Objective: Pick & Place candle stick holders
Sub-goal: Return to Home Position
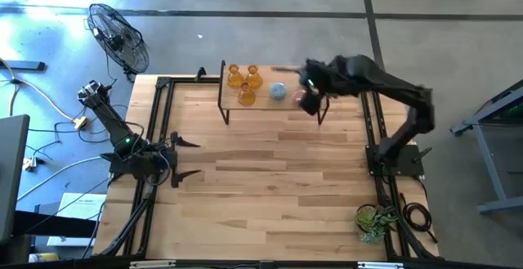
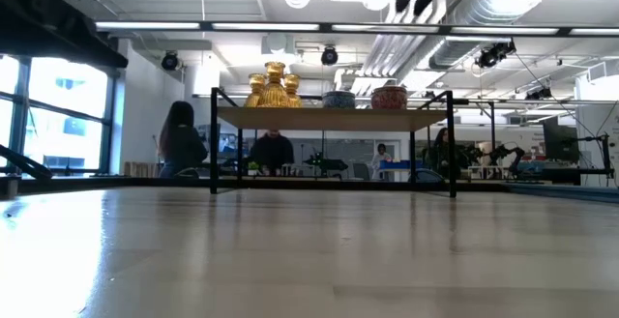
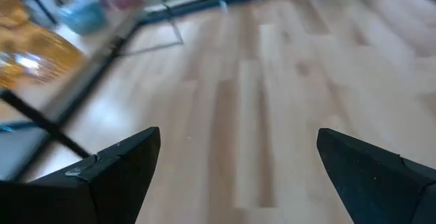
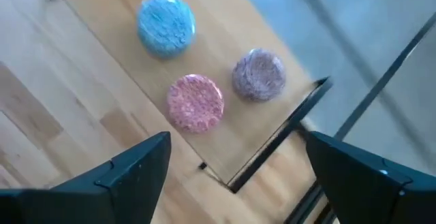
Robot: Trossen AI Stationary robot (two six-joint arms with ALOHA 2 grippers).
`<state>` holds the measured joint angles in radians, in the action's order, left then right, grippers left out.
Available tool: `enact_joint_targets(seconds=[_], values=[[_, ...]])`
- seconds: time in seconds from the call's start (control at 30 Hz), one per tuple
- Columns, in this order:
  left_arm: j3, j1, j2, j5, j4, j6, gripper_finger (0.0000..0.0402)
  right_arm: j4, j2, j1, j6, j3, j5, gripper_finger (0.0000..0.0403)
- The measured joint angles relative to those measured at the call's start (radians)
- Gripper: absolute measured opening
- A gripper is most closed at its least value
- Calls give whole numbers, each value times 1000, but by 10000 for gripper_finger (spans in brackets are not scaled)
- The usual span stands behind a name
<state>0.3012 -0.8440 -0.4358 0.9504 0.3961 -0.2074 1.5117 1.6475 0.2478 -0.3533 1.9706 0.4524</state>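
From above, three amber glass holders (image 1: 243, 81) and a round blue one (image 1: 278, 91) are sitting on the wooden shelf (image 1: 263, 99), with the right gripper (image 1: 309, 99) hovering over its end and the left gripper (image 1: 189, 159) lying spread at the table's left edge. The right wrist view is adding two pebbly pink holders (image 4: 195, 103), framed by that gripper's wide-apart fingers (image 4: 129, 176).

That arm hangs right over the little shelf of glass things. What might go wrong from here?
1. The right gripper, open, hangs above the right end of the shelf, over the pink holder and the mauve-pink holder; pulling away, a finger might clip one. The mauve-pink one stands near the corner and could fall off.
2. The shelf's legs look thin; a bump might rattle the amber holders clustered at its other end.
The left gripper waits, open, at the table's left side.
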Motion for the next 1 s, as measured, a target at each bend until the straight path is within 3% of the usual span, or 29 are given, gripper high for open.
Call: enact_joint_targets(seconds=[0.2,0.43,0.63,0.8,1.0], values=[[0,0,0,-181,-24,-87,388,12,-167,-250,-101,-95,255,327],[0,0,0,-55,-120,-75,388,0,-383,-507,-336,-359,485,311],[0,0,0,1,-181,66,388,-83,-557,-611,-496,-659,528,295],[0,0,0,72,-182,80,388,-352,-670,-653,-470,-930,583,278],[0,0,0,147,-234,145,388,-957,-781,-668,-118,-1216,582,244]])
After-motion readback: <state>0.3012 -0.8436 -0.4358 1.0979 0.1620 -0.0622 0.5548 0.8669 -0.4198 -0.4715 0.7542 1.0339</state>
